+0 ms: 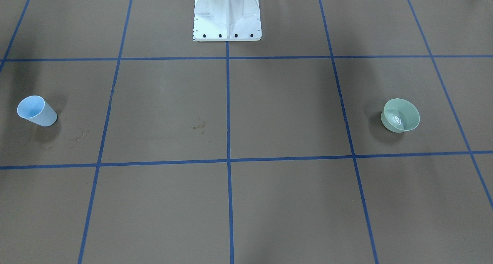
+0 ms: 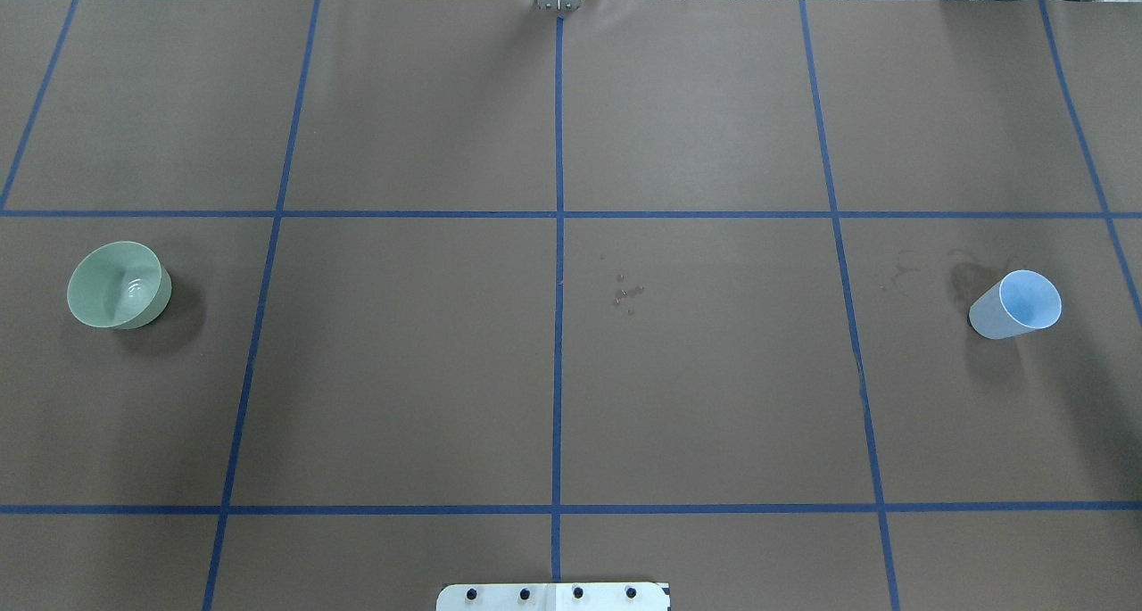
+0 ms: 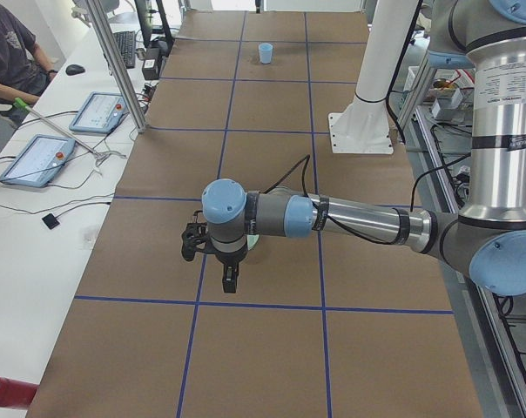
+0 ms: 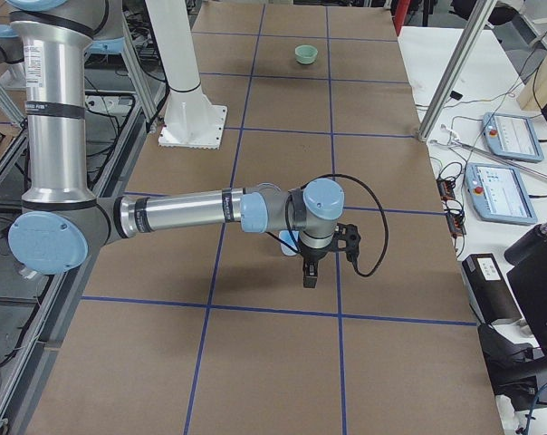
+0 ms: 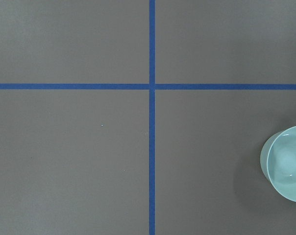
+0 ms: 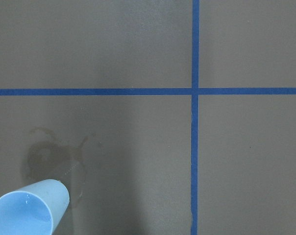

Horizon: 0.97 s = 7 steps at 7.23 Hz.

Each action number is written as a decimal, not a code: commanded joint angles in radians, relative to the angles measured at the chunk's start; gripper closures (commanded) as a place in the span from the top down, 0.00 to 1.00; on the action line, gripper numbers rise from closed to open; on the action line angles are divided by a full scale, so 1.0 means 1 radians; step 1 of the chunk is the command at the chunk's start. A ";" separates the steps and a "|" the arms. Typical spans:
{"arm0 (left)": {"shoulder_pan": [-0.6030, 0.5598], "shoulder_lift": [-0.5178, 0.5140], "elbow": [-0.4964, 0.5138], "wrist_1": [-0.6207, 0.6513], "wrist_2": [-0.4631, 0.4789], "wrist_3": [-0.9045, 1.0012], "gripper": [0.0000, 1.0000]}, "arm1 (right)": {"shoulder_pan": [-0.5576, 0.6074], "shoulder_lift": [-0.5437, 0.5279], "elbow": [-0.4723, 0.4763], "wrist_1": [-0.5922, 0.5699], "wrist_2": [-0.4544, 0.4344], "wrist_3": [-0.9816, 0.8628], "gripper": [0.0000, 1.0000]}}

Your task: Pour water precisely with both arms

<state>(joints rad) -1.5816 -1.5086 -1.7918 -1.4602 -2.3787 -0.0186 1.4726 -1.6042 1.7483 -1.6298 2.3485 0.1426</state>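
Can't tell if L gripper [image 3: 231,284] or R gripper [image 4: 310,279] is spread or pressed together, so descending I may clip cup [image 2: 1017,305] or bowl [image 2: 118,284] near tabletop [image 2: 714,397] ends & spill water [image 1: 396,120].

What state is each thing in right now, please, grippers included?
bowl, upright, a little water inside.
cup, upright, untouched; contents unclear.
left gripper, above the table; open or shut cannot be told.
right gripper, above the table; open or shut cannot be told.
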 commanded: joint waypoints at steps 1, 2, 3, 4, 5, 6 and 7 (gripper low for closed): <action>0.002 -0.001 -0.008 0.001 0.003 -0.001 1.00 | 0.000 -0.003 0.000 0.001 0.000 0.000 0.99; 0.003 -0.001 -0.009 0.001 -0.002 -0.004 1.00 | 0.000 -0.003 -0.003 0.001 -0.002 -0.001 0.99; 0.003 0.005 -0.008 0.000 -0.002 -0.004 1.00 | 0.000 -0.002 0.003 0.002 -0.005 -0.003 0.99; 0.003 0.010 -0.008 -0.002 -0.002 -0.004 1.00 | 0.002 -0.003 0.005 0.002 -0.005 -0.003 0.99; 0.005 0.010 -0.008 -0.002 -0.004 -0.003 1.00 | 0.002 -0.006 0.011 0.002 -0.006 -0.005 0.99; 0.006 0.008 -0.008 -0.012 -0.005 -0.001 1.00 | 0.002 -0.007 0.007 0.002 -0.009 -0.006 0.99; 0.006 0.016 -0.008 -0.044 -0.025 -0.004 1.00 | 0.002 -0.008 0.004 0.002 -0.011 -0.012 0.99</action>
<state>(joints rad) -1.5762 -1.4982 -1.7994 -1.4757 -2.3873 -0.0213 1.4740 -1.6105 1.7549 -1.6276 2.3403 0.1360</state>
